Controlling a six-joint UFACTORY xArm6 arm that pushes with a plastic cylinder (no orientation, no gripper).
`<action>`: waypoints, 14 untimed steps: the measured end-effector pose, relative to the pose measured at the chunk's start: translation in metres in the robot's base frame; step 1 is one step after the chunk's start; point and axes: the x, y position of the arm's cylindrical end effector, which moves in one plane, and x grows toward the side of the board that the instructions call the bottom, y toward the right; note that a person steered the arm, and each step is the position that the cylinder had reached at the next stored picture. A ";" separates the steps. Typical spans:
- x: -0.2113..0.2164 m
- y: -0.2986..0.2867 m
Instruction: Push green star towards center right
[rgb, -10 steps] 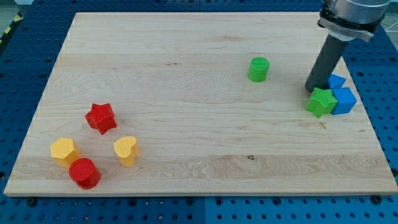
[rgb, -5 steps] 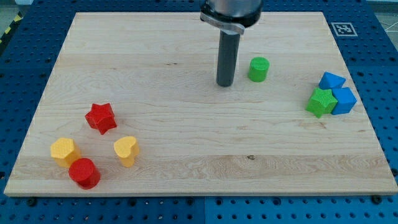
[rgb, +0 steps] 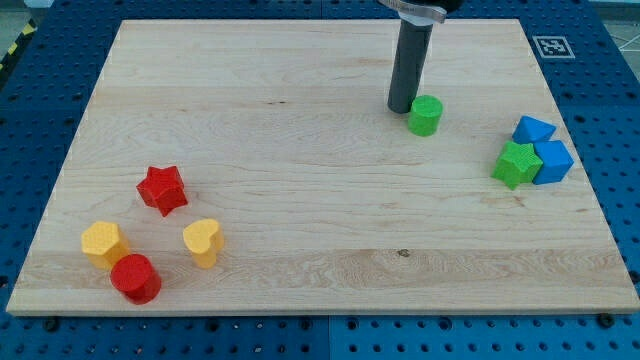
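Note:
The green star (rgb: 517, 164) lies at the view's right, touching the blue blocks beside it: a blue cube (rgb: 553, 161) on its right and a blue triangular block (rgb: 533, 130) above. My tip (rgb: 401, 109) stands near the view's top centre, touching the upper left side of a green cylinder (rgb: 426, 116). The tip is well to the left of the green star, about a hundred pixels away.
At the view's lower left sit a red star (rgb: 162, 189), a yellow heart (rgb: 202, 241), a yellow hexagonal block (rgb: 104, 243) and a red cylinder (rgb: 135, 278). The wooden board (rgb: 320, 250) ends just right of the blue blocks.
My tip left the green star, swung far left, then came back right to the green cylinder and nudged it slightly down and right. The green star has not moved.

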 end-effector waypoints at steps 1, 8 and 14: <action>0.006 0.000; 0.011 0.043; 0.042 0.065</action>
